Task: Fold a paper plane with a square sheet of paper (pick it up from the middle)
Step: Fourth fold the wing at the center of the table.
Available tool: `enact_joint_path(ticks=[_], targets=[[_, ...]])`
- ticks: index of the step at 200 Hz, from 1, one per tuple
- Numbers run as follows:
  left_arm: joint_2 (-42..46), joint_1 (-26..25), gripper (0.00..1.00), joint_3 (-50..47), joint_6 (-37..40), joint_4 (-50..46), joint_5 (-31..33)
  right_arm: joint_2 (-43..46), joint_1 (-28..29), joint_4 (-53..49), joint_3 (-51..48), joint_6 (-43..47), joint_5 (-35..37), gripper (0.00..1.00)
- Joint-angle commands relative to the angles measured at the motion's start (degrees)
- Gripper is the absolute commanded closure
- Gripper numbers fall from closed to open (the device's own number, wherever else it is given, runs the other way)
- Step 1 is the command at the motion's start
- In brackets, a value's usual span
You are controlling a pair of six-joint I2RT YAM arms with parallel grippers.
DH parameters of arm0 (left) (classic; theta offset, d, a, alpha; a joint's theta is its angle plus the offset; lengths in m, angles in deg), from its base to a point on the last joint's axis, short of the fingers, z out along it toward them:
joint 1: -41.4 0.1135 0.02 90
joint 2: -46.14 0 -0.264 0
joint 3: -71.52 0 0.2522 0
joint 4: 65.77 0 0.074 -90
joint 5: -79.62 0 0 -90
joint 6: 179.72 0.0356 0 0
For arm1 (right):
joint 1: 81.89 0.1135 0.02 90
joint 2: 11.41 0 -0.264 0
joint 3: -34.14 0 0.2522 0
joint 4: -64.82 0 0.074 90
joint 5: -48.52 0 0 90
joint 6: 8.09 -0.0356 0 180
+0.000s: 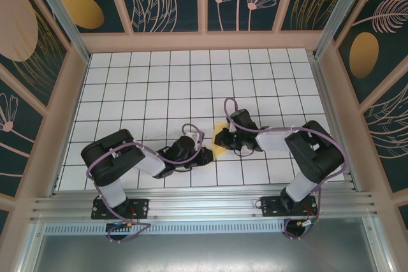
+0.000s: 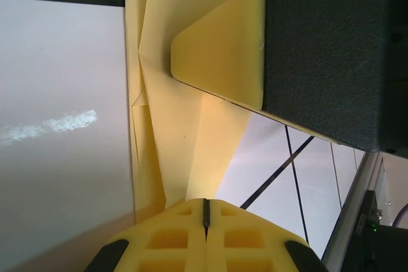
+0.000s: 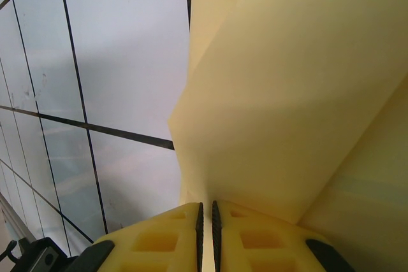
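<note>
Left gripper (image 2: 205, 207): jaws pressed together, apparently pinching the near edge of the part-folded pale-yellow square paper sheet (image 2: 167, 125). Right gripper (image 3: 205, 208): jaws a slit apart, at the same sheet. Judged purpose: steadying the creased sheet between both arms, mid-way across the white gridded desk (image 1: 159, 81).

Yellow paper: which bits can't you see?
Top view: the left arm and right arm cover most of the paper; folds too small to see.
Left wrist view: it runs off the top edge; a black block hides some.
Right wrist view: it runs off the top and right edges; whole shape unknown.
</note>
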Motion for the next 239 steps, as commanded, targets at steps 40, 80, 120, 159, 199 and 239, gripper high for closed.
enact_joint_path(ticks=[40, 80, 120, 159, 199, 239], targets=[[0.61, -0.03, 0.93, -2.87, -3.25, 2.75, -4.39, -0.68, 0.55, -3.23, 0.55, 1.32, 0.96, 0.84], [8.92, 0.21, 0.86, 2.49, 1.43, -9.84, 1.15, -0.39, 0.73, -3.23, -0.02, 1.4, 1.18, 0.84], [7.52, 1.14, 0.85, 5.8, 3.0, -13.97, 1.55, -0.29, 0.78, -3.4, 0.23, 1.23, 1.17, 0.84], [3.4, 1.24, 0.87, 6.47, 2.33, -13.6, 0.94, 0.18, 0.98, -3.4, 0.16, 1.08, 1.36, 0.84], [-0.68, 1.28, 0.91, 4.16, -0.08, -10.11, -1.77, 0.32, 0.95, -3.54, 0.32, 1.06, 1.37, 0.84], [-0.76, 1.21, 0.94, 3.28, -0.06, -15.97, 0.59, 2.51, 0.94, -4.86, 2.11, 1.23, 1.9, 0.83]])
